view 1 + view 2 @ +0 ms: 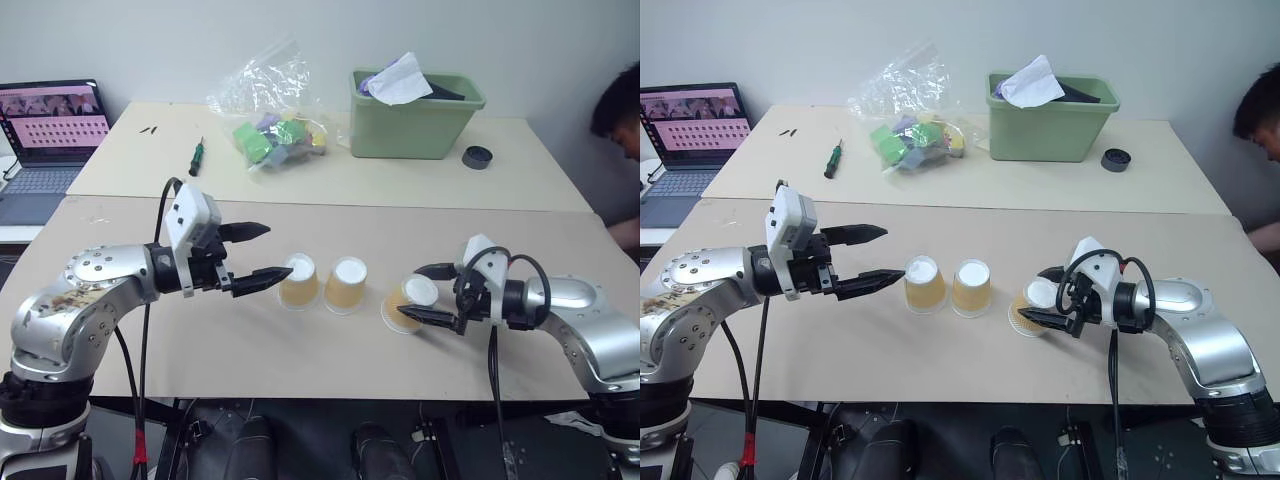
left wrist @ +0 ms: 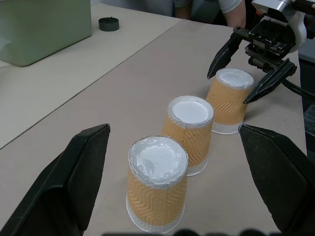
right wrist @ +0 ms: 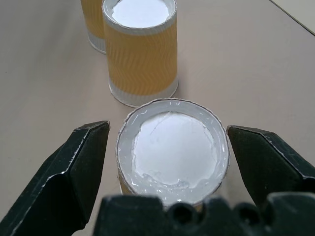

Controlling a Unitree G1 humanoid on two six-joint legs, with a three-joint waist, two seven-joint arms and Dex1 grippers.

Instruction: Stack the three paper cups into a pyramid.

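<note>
No pyramid yet: all three paper cups sit upside down on the tan table (image 1: 300, 380), white bottoms up, standing straight and tall. Two cups (image 1: 299, 281) (image 1: 346, 284) stand side by side. The third cup (image 1: 409, 303) is just beside them, between the wide-apart fingers of the right gripper (image 1: 428, 295), not squeezed. The left gripper (image 1: 262, 254) is spread apart too, near the pair.

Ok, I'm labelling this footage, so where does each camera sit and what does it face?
Left eye and right eye views: on the head, looking down over both arms at the table and three paper cups.
Left wrist view: between the open left gripper, along the cups toward the right gripper.
Right wrist view: right gripper's fingers flanking the nearest cup.
All share the cups.
</note>
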